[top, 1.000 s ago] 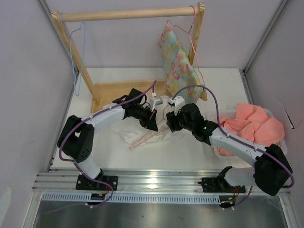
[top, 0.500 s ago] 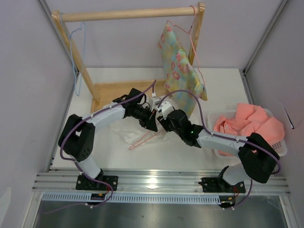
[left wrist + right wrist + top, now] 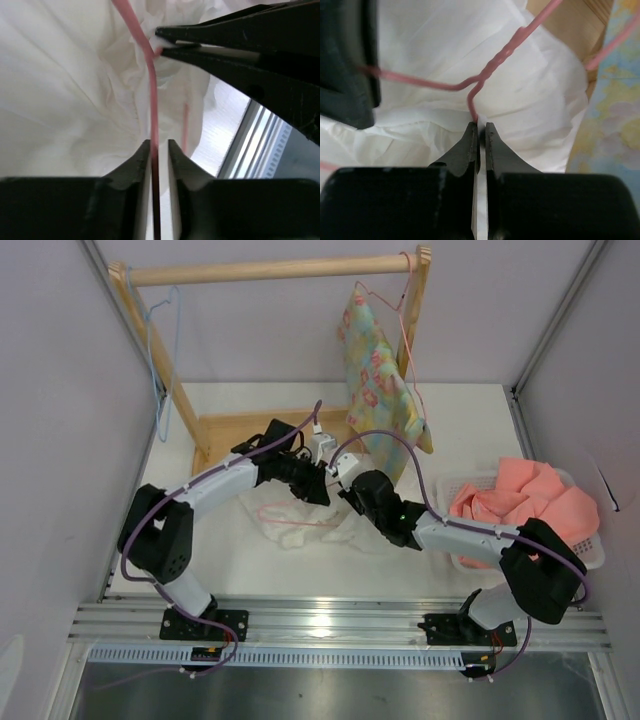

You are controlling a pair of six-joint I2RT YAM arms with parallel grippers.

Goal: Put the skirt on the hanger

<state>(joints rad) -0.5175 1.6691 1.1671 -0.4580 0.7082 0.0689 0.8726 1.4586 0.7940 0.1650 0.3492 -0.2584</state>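
1. The skirt (image 3: 265, 515) lies crumpled on the desk (image 3: 470, 430), mid-scene, just on the near side of the wooden rack (image 3: 260, 425).
2. The hanger (image 3: 300, 523) is held up over the skirt, its pink wire above the white cloth.
3. The left gripper (image 3: 320, 487) has its fingers (image 3: 142, 165) slightly apart, and the hanger's wire runs through the narrow gap.
4. The right gripper (image 3: 343, 492), just beside the left one, has its fingers (image 3: 465, 145) together, pinched on the hanger's wire below the twisted neck.
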